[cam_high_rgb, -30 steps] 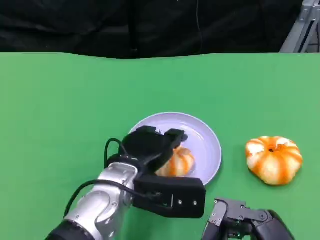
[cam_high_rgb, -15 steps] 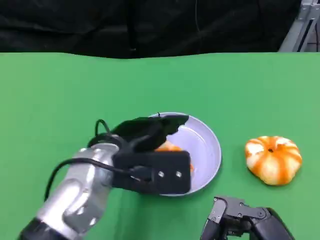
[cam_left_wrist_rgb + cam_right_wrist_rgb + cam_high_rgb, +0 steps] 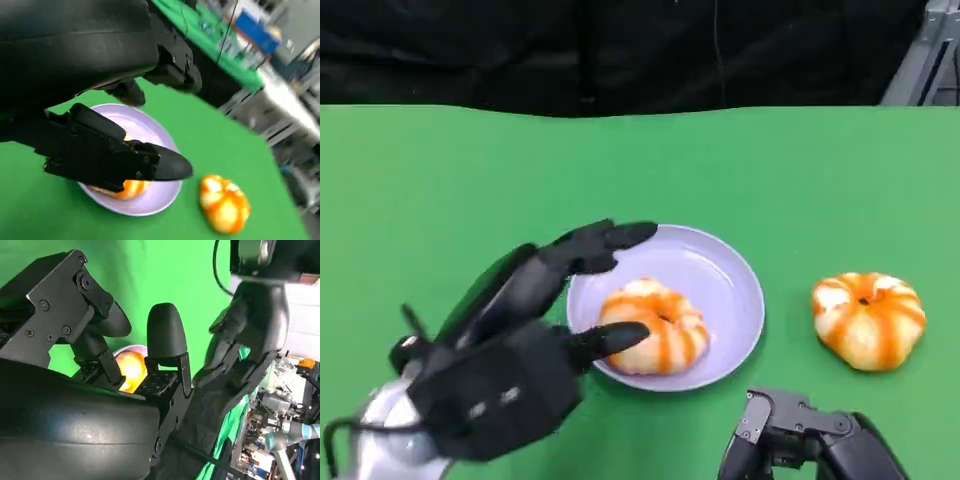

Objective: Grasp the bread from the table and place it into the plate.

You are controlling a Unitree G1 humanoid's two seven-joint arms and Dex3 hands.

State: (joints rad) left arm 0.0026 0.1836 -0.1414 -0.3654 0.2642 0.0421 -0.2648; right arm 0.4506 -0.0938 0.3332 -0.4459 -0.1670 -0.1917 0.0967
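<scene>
Head view looks down over table; both wrist views close behind hands, sharing plate.

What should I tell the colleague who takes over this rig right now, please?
Left hand: open, fingers spread beside the plate, holding nothing.
Right hand: low at the near table edge; open or shut cannot be told.
One bread lies in the plate. A second bread sits on the green table to the plate's right, untouched.
Done: one bread placed. Left: probably the second bread, if it is wanted in the plate too.
</scene>
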